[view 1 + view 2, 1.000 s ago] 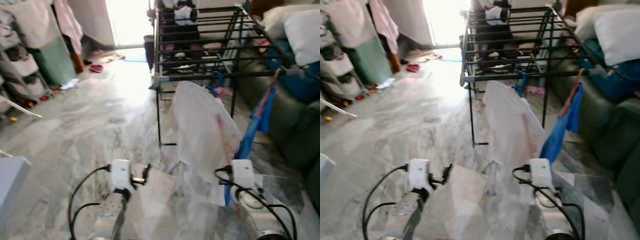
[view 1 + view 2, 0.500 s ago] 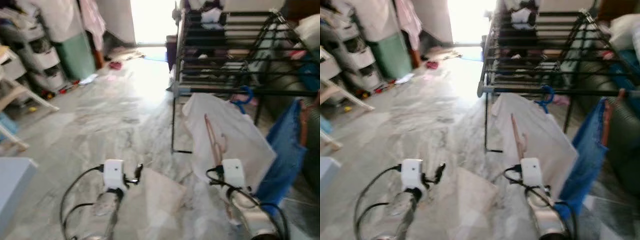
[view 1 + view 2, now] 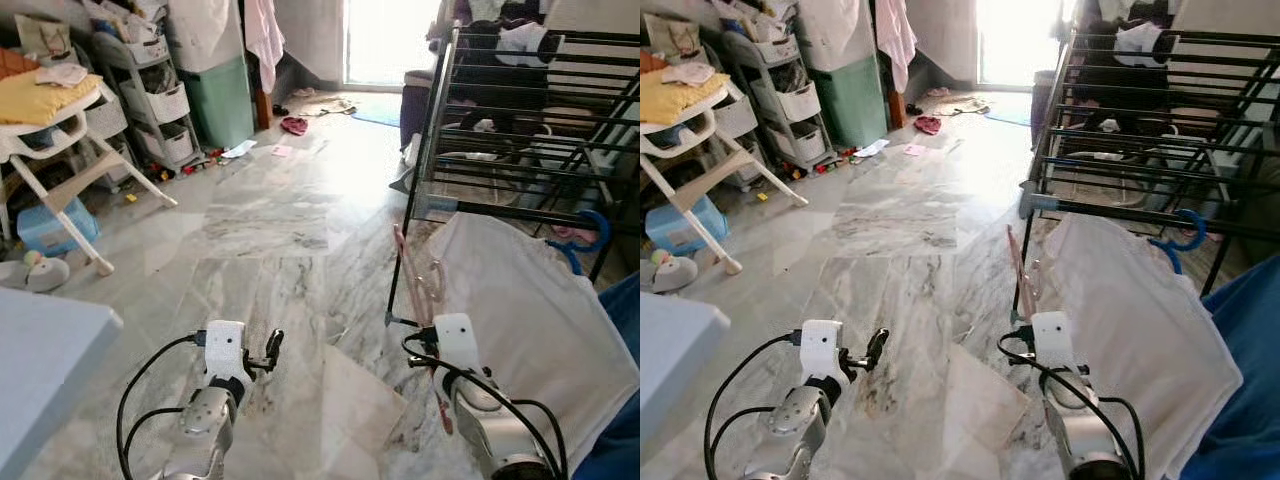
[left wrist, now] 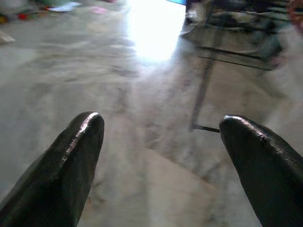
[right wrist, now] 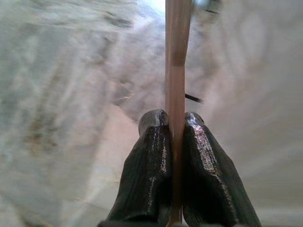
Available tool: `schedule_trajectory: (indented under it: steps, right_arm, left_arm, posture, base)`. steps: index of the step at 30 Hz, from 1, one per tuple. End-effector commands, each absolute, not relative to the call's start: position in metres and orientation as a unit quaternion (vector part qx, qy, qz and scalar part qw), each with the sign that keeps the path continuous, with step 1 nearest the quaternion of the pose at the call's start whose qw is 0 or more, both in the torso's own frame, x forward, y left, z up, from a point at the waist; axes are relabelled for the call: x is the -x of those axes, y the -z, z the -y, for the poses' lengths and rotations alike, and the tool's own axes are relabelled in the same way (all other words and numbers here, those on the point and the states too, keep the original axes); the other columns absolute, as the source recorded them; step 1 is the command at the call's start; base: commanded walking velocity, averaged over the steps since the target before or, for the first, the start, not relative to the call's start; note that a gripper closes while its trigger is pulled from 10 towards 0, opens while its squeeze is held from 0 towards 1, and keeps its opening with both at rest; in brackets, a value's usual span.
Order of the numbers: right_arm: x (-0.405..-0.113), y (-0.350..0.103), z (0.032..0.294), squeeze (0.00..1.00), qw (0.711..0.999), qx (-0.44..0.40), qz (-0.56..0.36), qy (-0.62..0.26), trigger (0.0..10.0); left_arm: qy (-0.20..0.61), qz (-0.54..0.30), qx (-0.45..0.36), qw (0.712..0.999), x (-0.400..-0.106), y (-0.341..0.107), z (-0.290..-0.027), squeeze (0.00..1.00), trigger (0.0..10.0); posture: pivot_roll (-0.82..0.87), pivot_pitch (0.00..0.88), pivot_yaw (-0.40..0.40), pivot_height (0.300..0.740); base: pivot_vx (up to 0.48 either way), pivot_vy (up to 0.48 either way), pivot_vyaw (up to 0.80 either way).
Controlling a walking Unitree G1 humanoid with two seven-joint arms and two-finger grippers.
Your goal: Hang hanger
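Observation:
A pale pink hanger [image 3: 404, 265] stands upright close by the black drying rack's [image 3: 500, 110] near corner. My right gripper [image 5: 176, 117] is shut on the hanger's [image 5: 176, 56] thin bar. A white garment [image 3: 525, 310] on a blue hanger [image 3: 592, 226] hangs from the rack's front rail, right beside the pink hanger. My left gripper [image 4: 161, 126] is open and holds nothing, low over the marble floor at the lower left [image 3: 271, 346].
A white high chair [image 3: 60, 130], storage drawers [image 3: 150, 90] and a green bin [image 3: 222, 100] line the left wall. Toys lie on the floor there. Blue cloth [image 3: 622, 400] hangs at the right edge. A grey-blue surface [image 3: 40, 360] fills the lower left corner.
The view has swung left, so the rack and white garment now sit further right. The pink hanger stays in my right gripper, now left of the garment instead of in front of it.

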State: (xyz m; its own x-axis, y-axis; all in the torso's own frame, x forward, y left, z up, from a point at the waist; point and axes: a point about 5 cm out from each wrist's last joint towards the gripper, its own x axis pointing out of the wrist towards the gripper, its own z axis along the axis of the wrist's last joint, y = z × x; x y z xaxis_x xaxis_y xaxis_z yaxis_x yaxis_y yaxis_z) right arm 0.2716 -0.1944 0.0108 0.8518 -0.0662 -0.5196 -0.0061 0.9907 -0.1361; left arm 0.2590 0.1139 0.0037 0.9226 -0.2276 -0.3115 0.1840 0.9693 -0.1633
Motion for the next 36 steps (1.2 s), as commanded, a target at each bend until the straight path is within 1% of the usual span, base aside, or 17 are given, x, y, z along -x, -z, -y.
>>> schedule_trajectory:
  steps: [1, 5, 13, 17, 19, 24, 28, 31, 36]
  right_arm:
    - [-0.283, -0.023, 0.192, 0.0, 0.967, 0.056, -0.246, 0.034, 10.0]
    - [-0.283, -0.023, 0.192, 0.0, 0.966, 0.052, -0.249, 0.045, 10.0]
    - [-0.283, -0.026, 0.183, 0.0, 0.97, 0.049, -0.236, 0.035, 10.0]
    - [-0.286, -0.03, 0.182, 0.0, 0.972, 0.05, -0.226, 0.036, 10.0]
    - [-0.292, -0.041, 0.182, 0.0, 0.977, 0.049, -0.201, 0.045, 10.0]
    - [-0.299, -0.051, 0.183, 0.0, 0.981, 0.054, -0.18, 0.057, 10.0]
    - [-0.306, -0.059, 0.187, 0.0, 0.98, 0.038, -0.17, 0.094, 10.0]
    - [-0.31, -0.065, 0.188, 0.0, 0.981, 0.041, -0.159, 0.104, 10.0]
    - [-0.315, -0.071, 0.193, 0.0, 0.981, 0.038, -0.15, 0.118, 10.0]
  left_arm:
    - [0.092, -0.172, 0.049, 0.98, -0.26, -0.003, -0.125, 0.0, 10.0]
    - [0.088, -0.176, 0.051, 0.979, -0.26, -0.002, -0.124, 0.0, 10.0]
    - [0.089, -0.183, 0.051, 0.978, -0.261, -0.001, -0.123, 0.0, 10.0]
    - [0.091, -0.179, 0.056, 0.978, -0.262, -0.002, -0.123, 0.0, 10.0]
    - [0.117, -0.17, 0.067, 0.976, -0.259, -0.004, -0.121, 0.0, 10.0]
    - [0.154, -0.151, 0.059, 0.975, -0.254, -0.01, -0.119, 0.0, 10.0]
    - [0.209, -0.129, 0.056, 0.968, -0.246, -0.021, -0.114, 0.0, 10.0]
    - [0.226, -0.115, 0.047, 0.966, -0.245, -0.028, -0.113, 0.0, 10.0]
    - [0.233, -0.118, 0.038, 0.965, -0.242, -0.03, -0.117, 0.0, 10.0]
  posture:
    - [-0.09, 0.0, 0.034, 0.74]
    - [-0.09, 0.0, 0.033, 0.74]
    - [-0.09, 0.0, 0.032, 0.74]
    - [-0.09, 0.0, 0.033, 0.74]
    - [-0.1, 0.0, 0.034, 0.74]
    - [-0.1, 0.0, 0.035, 0.74]
    - [-0.09, 0.0, 0.031, 0.74]
    - [-0.09, 0.0, 0.028, 0.74]
    - [-0.08, 0.0, 0.027, 0.74]
  base:
    - [0.0, 0.0, 0.0]
    - [0.0, 0.0, -0.65]
    - [0.0, 0.0, -0.73]
    - [0.0, 0.0, 0.0]
    - [0.0, 0.0, 0.0]
    - [0.0, 0.0, 0.0]
    - [0.0, 0.0, 0.0]
    - [0.0, 0.0, 0.0]
    - [0.0, 0.0, 0.0]
